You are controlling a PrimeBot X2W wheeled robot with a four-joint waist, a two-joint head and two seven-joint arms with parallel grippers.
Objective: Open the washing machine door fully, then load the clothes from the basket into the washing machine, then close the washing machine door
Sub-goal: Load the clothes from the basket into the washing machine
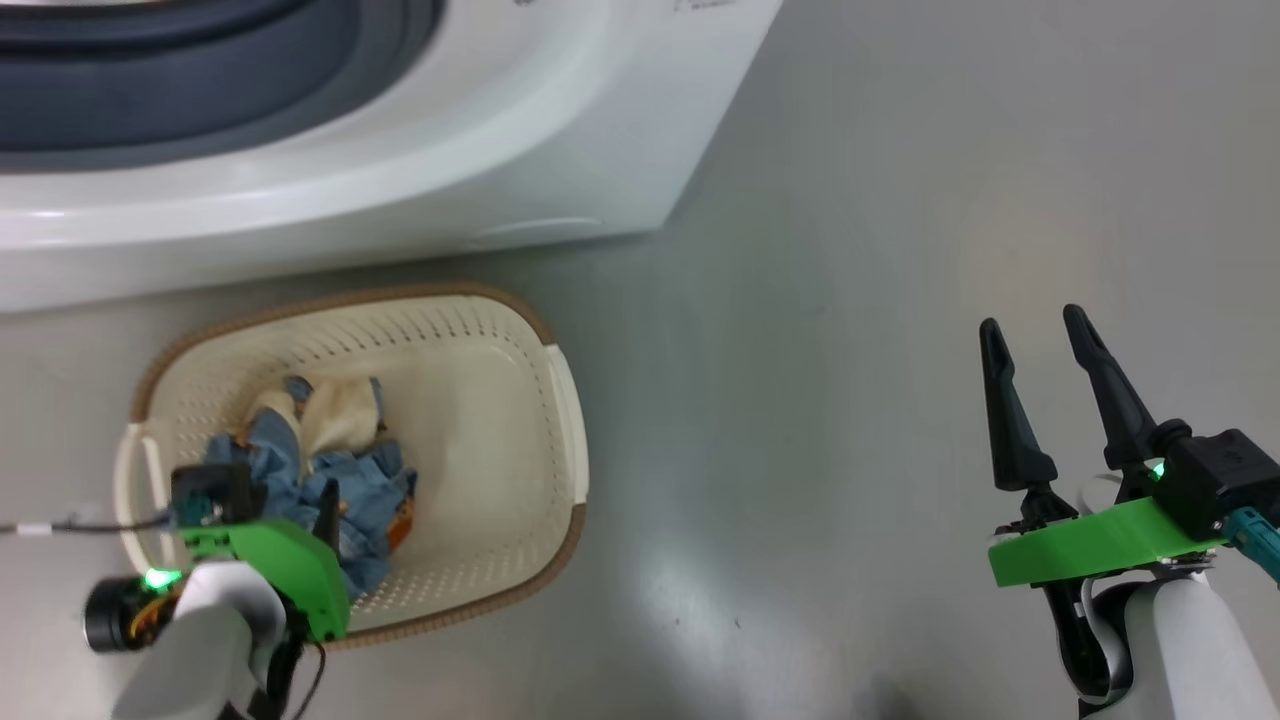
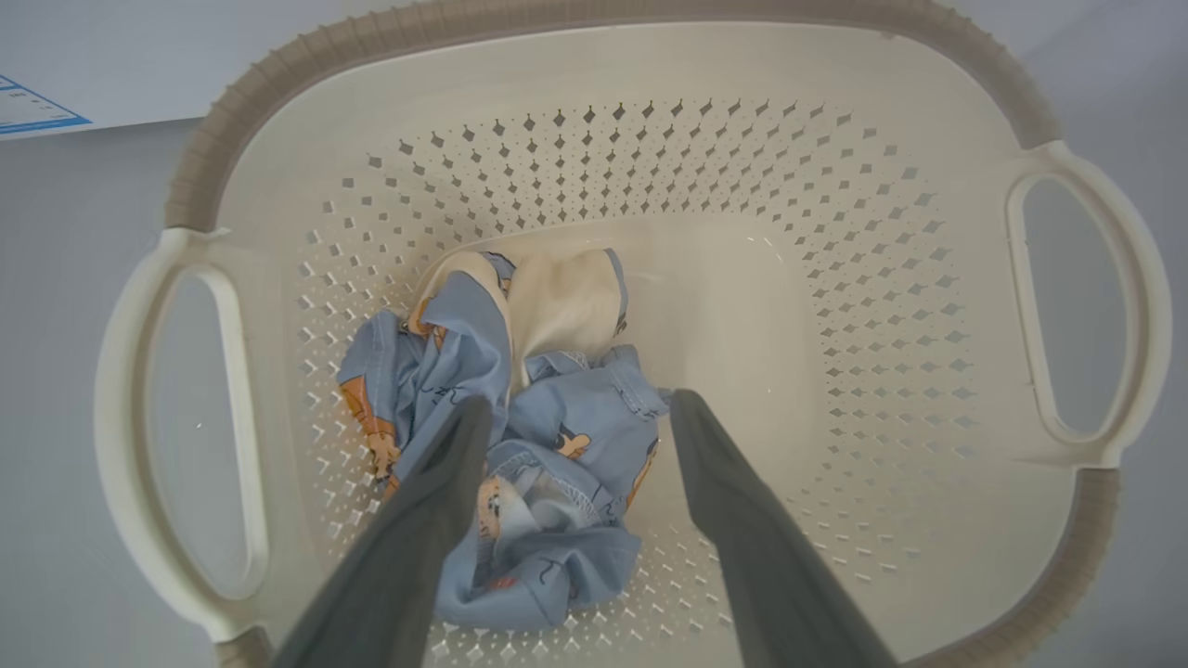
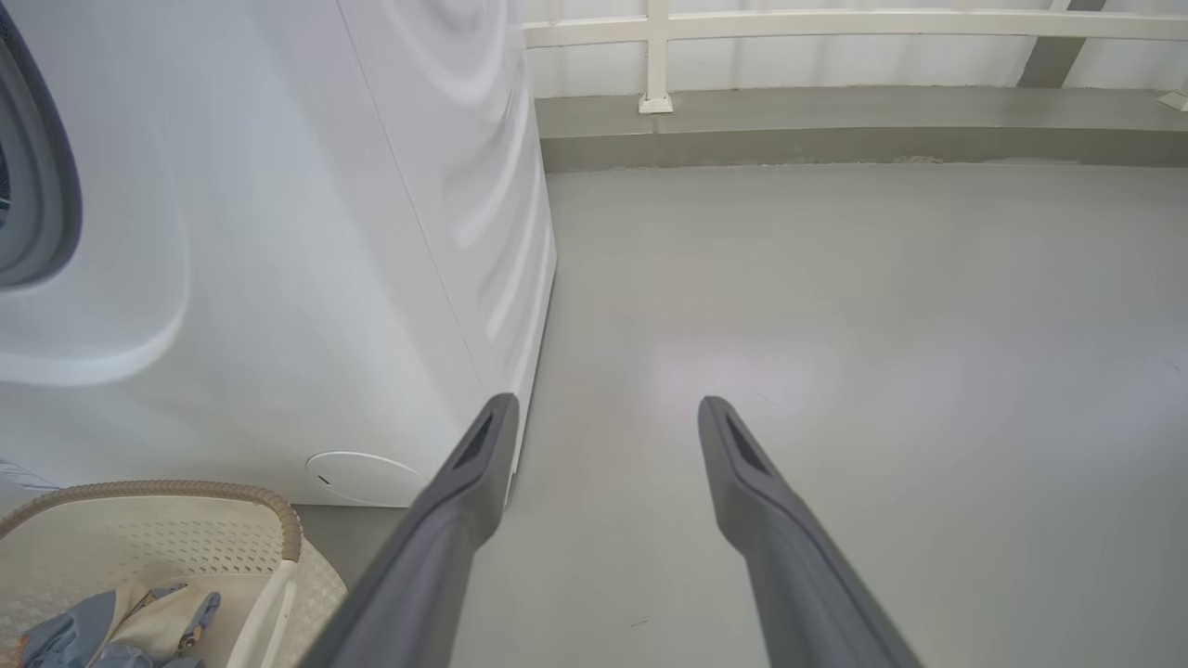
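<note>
Floor: smooth grey floor [image 1: 850, 400] with a pale glare patch; the basket and the machine stand on it.
Left pincer: the left pincer [image 2: 580, 404] reaches down into the basket, released, its two dark fingers spread wide.
Clothes: the clothes [image 2: 557, 557], a crumpled light-blue heap with orange-brown bears, lie right under that pincer. In the left wrist view one finger crosses the heap's left half and the other runs along its right edge. Whether the tips touch the cloth cannot be told.
Cream piece: the cream-white piece [image 2: 557, 306] sits at the far side of the heap, just beyond the fingertips.
Basket: the basket [image 1: 480, 400], cream, perforated and brown-rimmed, sits just in front of the washing machine. In the head view the heap is bunched in its left half.
Right pincer: the right pincer [image 1: 1032, 322] hangs over the floor, well apart from the basket on the robot's right. It is released, fingers parted and pointing away from the robot.
Washing machine: the washing machine [image 1: 500, 150] is a white box behind the basket, with a dark ring [image 1: 200, 80] around its opening and a round cover [image 3: 367, 478] low at the front corner.
Background: a white railing [image 3: 835, 23] runs along the far side of the floor.
</note>
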